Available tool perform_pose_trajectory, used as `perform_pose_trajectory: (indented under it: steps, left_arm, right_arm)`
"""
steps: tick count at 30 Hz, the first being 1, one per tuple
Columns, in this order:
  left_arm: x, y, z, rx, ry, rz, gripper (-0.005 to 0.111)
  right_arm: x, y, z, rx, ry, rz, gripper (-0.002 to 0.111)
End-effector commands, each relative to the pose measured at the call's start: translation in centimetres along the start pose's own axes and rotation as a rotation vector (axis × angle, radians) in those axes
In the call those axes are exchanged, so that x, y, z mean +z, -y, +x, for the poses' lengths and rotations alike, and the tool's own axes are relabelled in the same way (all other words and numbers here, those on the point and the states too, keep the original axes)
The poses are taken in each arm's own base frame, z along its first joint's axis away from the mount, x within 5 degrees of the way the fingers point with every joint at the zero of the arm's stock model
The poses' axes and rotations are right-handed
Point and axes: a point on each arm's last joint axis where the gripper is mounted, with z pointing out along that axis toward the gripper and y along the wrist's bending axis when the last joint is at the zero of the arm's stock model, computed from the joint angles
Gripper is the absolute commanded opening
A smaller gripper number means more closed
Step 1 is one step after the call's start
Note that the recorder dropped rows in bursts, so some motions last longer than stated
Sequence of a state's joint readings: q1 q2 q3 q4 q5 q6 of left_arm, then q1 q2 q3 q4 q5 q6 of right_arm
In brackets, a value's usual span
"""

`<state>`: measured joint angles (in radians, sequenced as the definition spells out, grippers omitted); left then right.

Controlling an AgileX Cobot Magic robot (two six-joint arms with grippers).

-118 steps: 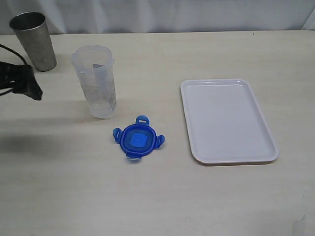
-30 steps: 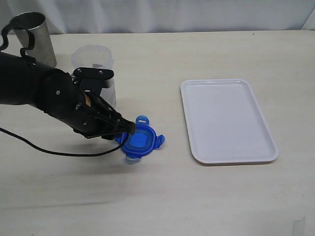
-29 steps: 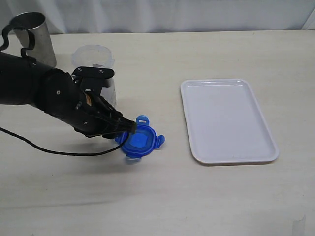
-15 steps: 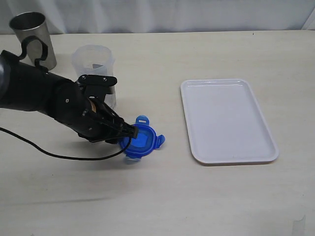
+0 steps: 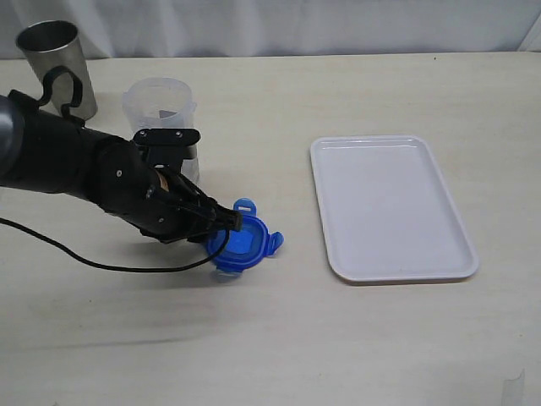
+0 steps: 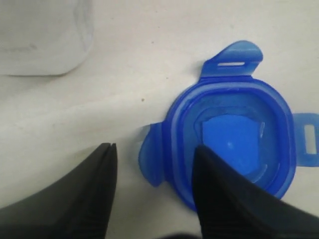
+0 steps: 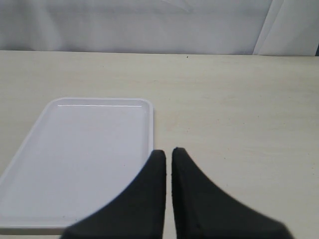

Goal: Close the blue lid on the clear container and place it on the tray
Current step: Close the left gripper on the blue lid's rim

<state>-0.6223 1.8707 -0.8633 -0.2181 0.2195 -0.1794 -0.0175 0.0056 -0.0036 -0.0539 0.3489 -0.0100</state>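
The blue lid (image 5: 247, 247) lies on the table, in front of the clear container (image 5: 161, 106). My left gripper (image 5: 226, 225) is down at the lid's left edge and is partly shut. In the left wrist view one finger rests over the blue lid (image 6: 234, 144), the other is on bare table, and a locking flap lies between them with a gap at my left gripper (image 6: 153, 149). The clear container (image 6: 40, 35) stands upright behind the arm, partly hidden by it. The white tray (image 5: 389, 203) sits at the right with nothing on it. My right gripper (image 7: 169, 152) is shut and hovers near the tray (image 7: 79, 149).
A grey metal cup (image 5: 57, 59) stands at the back left, behind the clear container. A black cable (image 5: 84, 258) trails across the table from the left arm. The wall runs along the table's far edge.
The left arm has moved a long way and its fingertips have settled lower at the lid's left edge. The lid, container and tray stay where they were.
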Motion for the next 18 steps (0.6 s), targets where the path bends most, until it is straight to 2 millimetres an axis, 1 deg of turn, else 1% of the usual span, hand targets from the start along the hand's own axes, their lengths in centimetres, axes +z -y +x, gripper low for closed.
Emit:
perform_pose_trajectory:
  steps: [1, 6, 7, 18]
  left_arm:
    - [0.11, 0.64, 0.25, 0.015, 0.007, 0.01, 0.042]
    - [0.11, 0.64, 0.22, 0.015, 0.011, 0.011, 0.027]
    - [0.11, 0.64, 0.22, 0.015, 0.011, 0.011, 0.026]
    - [0.11, 0.61, 0.39, 0.042, -0.008, 0.007, 0.025]
  right_arm:
    - [0.0, 0.02, 0.06, -0.007, 0.005, 0.005, 0.004]
    - [0.0, 0.02, 0.06, -0.007, 0.005, 0.005, 0.004]
    - [0.0, 0.02, 0.06, -0.007, 0.005, 0.005, 0.004]
    - [0.0, 0.02, 0.06, -0.007, 0.005, 0.005, 0.004]
